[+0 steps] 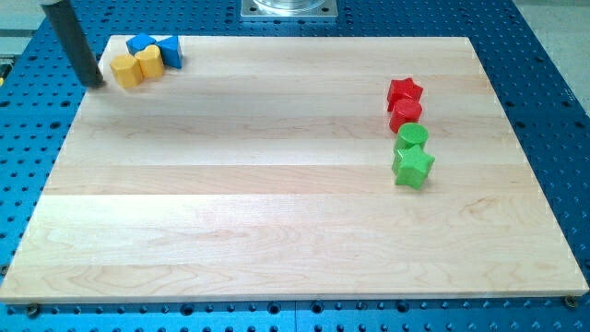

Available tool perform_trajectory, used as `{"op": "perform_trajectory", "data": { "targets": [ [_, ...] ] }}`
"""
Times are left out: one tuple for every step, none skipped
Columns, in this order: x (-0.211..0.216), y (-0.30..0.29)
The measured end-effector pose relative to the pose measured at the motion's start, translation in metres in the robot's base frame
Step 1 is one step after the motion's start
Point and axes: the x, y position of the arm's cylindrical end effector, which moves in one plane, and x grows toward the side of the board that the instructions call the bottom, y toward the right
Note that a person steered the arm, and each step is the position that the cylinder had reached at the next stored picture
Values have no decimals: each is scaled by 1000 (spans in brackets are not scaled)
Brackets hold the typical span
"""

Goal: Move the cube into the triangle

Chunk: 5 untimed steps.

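My tip is sitting at the board's left edge, just left of the yellow blocks, which are crowding the blue blocks behind. Red and green blocks are lining the right side, well apart.

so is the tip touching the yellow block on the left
Apart. The camera view shows a strip of bare wood between my tip and the leftmost yellow block.

Eight blocks sit on the board: two yellow, two blue, two red and two green, plus one dark rod.
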Motion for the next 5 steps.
{"op": "perform_trajectory", "data": {
  "targets": [
    [-22, 16],
    [-42, 32],
    [-64, 42],
    [-77, 50],
    [-80, 64]
  ]
}}
